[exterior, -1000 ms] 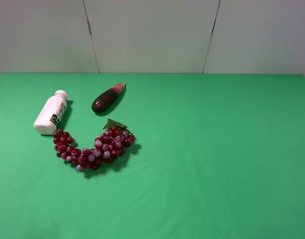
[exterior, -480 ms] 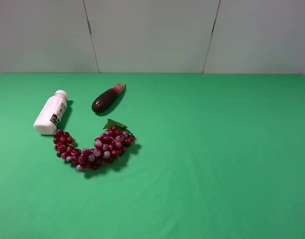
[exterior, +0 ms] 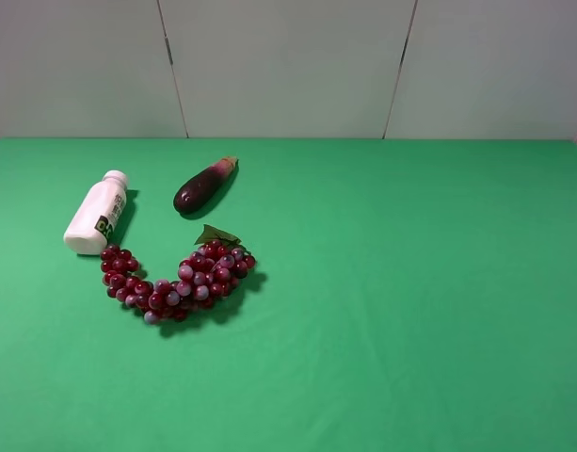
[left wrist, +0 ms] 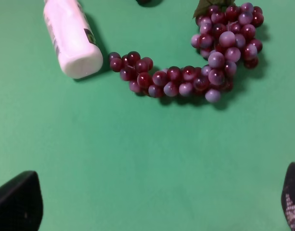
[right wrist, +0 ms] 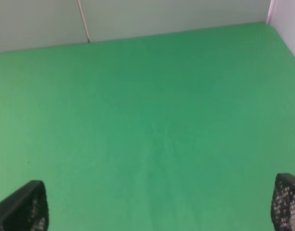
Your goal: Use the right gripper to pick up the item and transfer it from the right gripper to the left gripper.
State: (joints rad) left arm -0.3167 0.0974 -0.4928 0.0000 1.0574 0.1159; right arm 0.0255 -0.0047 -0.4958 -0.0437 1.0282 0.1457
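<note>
The item, a small white bottle [exterior: 97, 213] with a white cap and a green-and-black label, lies on its side at the left of the green table. It shows again in the left wrist view [left wrist: 71, 39], its base nearest the camera. My left gripper [left wrist: 152, 204] is open, only its black fingertips [left wrist: 17, 202] showing at the frame's corners, well short of the bottle. My right gripper [right wrist: 159, 204] is open too, its fingertips [right wrist: 23, 208] wide apart over bare green cloth, with no object in its view. Neither arm appears in the exterior high view.
A dark purple eggplant [exterior: 204, 185] lies behind and to the right of the bottle. A curved bunch of red grapes [exterior: 180, 280] with a green leaf lies just in front, its end touching the bottle's base [left wrist: 183, 62]. Grey wall panels [exterior: 288, 66] back the table.
</note>
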